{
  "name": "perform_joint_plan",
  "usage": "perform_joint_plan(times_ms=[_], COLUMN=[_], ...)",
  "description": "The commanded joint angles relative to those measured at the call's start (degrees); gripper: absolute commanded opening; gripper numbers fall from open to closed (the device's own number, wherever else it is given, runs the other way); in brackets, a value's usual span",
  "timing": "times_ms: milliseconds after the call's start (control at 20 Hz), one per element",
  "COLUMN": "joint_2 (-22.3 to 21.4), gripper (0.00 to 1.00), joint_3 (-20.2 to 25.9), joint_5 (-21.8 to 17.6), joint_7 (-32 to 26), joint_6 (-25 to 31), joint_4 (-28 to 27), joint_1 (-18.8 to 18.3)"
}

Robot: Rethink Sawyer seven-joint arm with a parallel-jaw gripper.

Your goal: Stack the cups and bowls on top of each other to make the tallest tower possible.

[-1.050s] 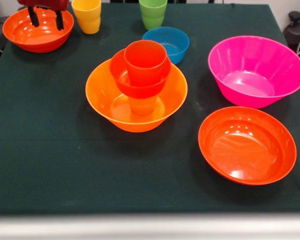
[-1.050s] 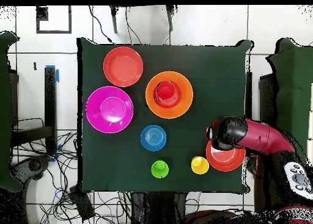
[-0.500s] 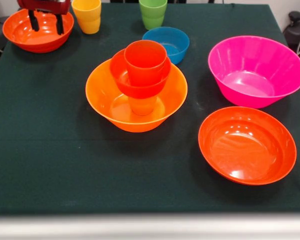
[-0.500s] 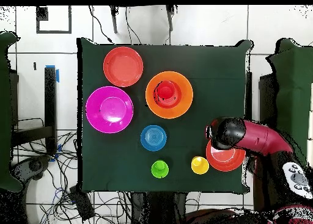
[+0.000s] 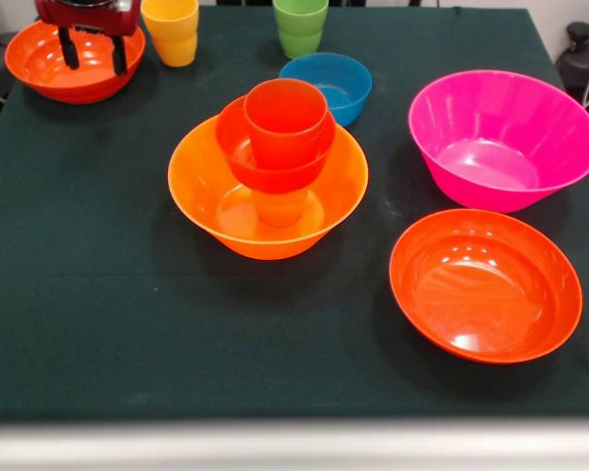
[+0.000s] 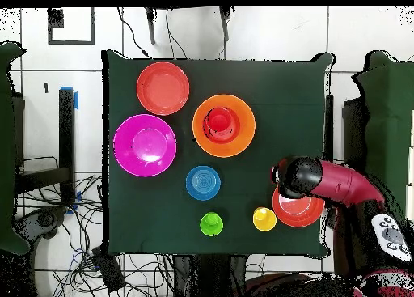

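Dark green bench (image 5: 98,324): the gripper (image 5: 91,49), cut off at the top, is held spread above a red-orange bowl (image 5: 39,69), partly hidden.

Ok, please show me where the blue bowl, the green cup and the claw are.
blue bowl (image 5: 326,85): front view, inner wall.
green cup (image 5: 300,26): front view, its side.
claw (image 5: 93,51): front view, between its two tips.

Bench (image 6: 267,83), green cloth: my arm (image 6: 340,183) over one red-orange bowl (image 6: 297,211); tower (image 6: 220,122) in large orange bowl (image 6: 242,136); magenta bowl (image 6: 144,145) beside.
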Motion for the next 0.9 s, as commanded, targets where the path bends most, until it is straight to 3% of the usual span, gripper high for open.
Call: perform_joint_plan(times_ms=[50, 900], joint_2=[3.9, 6.3], gripper=[1.00, 1.00], joint_3=[3.8, 0.3], joint_5=[-4.7, -5.3], joint_7=[-0.1, 2.2], joint_6=[-3.9, -4.9], joint_4=[1.7, -1.2], joint_1=[1.7, 4.2])
